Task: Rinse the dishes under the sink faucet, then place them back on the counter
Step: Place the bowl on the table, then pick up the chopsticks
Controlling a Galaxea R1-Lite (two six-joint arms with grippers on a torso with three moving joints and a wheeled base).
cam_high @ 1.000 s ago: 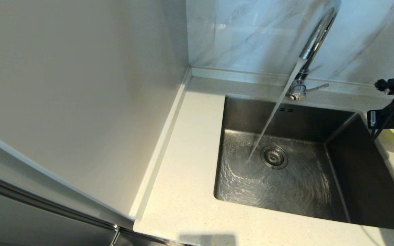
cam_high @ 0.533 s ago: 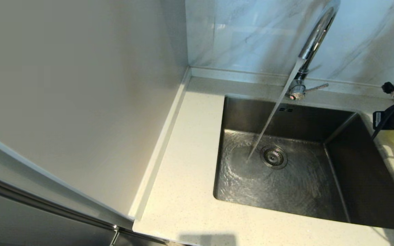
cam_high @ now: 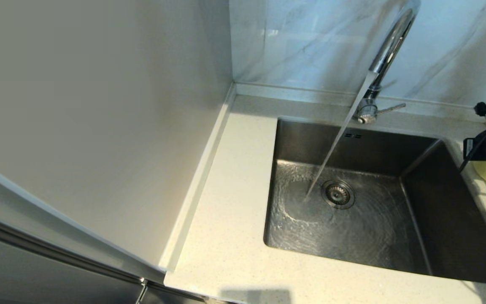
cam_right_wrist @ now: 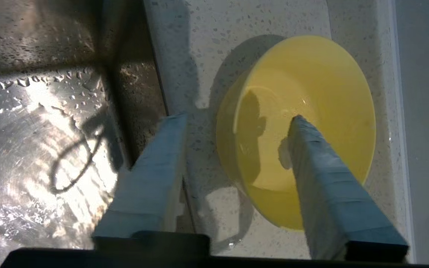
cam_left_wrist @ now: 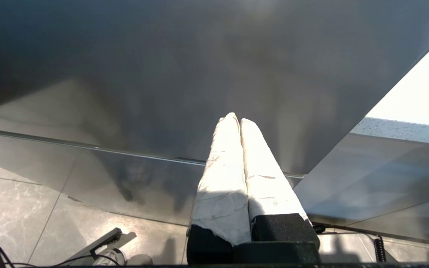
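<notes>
Left gripper (cam_left_wrist: 235, 119) is out of the head view, its white-wrapped fingers pressed together with nothing between them, pointing at a grey panel (cam_left_wrist: 199, 74); on the off-white counter (cam_high: 234, 236) the sink (cam_high: 433, 219) takes a stream of water (cam_high: 336, 143) from the chrome faucet (cam_high: 388, 46), landing just beside the drain strainer (cam_high: 338, 193); at the far right, the right gripper (cam_right_wrist: 237, 121) hangs spread wide over the yellow bowl (cam_right_wrist: 322, 93), one finger (cam_right_wrist: 311, 145) over its inside, the other outside; the bowl stands on the counter just beside the sink.
</notes>
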